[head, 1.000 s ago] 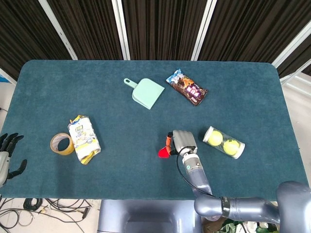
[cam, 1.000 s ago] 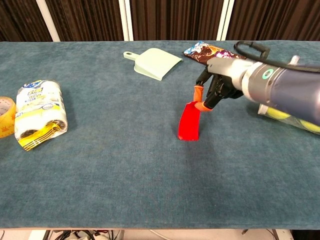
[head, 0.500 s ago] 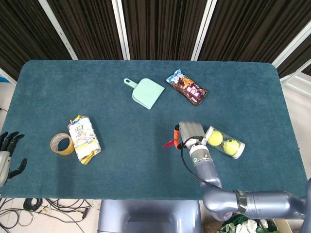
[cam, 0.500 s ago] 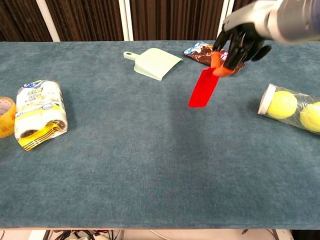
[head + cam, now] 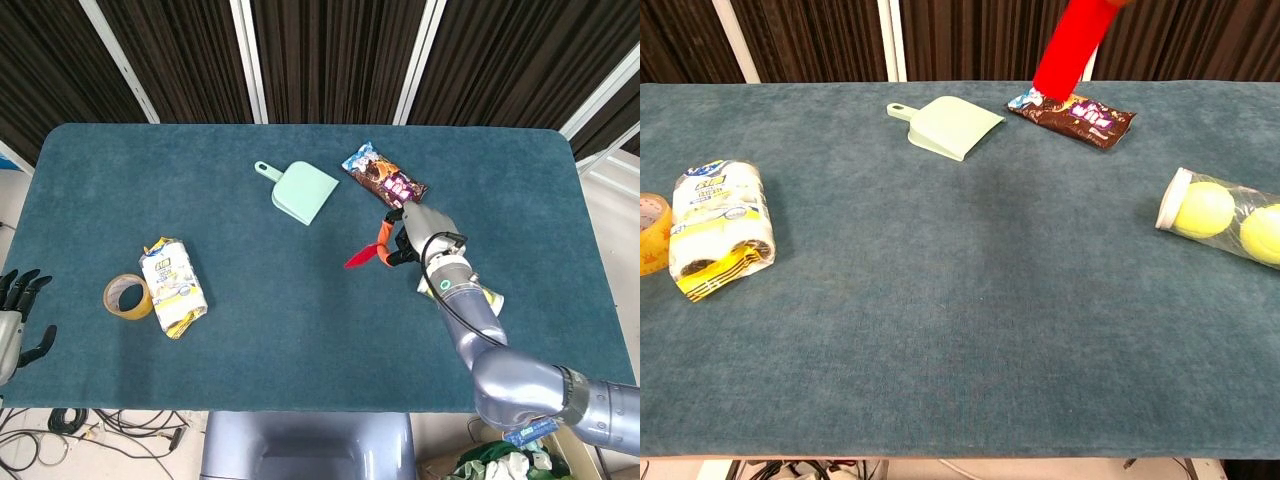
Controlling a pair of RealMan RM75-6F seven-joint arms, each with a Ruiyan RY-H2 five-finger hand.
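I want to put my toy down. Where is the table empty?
Bare cloth fills the middle, between the wrapped rolls and tennis-ball tube, and all along the near edge. The far side is busier: dustpan, snack bag.

Red scraper (image 5: 361,258) in orange-tipped fingers; mint-green dustpan (image 5: 303,192); teal table (image 5: 250,330); yellow-green tennis balls (image 5: 1225,218).

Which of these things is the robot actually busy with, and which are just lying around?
In use:
right robot hand
red scraper, held up off the table by that hand

Lying about:
green dustpan
snack bag
tube of tennis balls
yellow and white packet
roll of tape
left robot hand, idle at the table's edge
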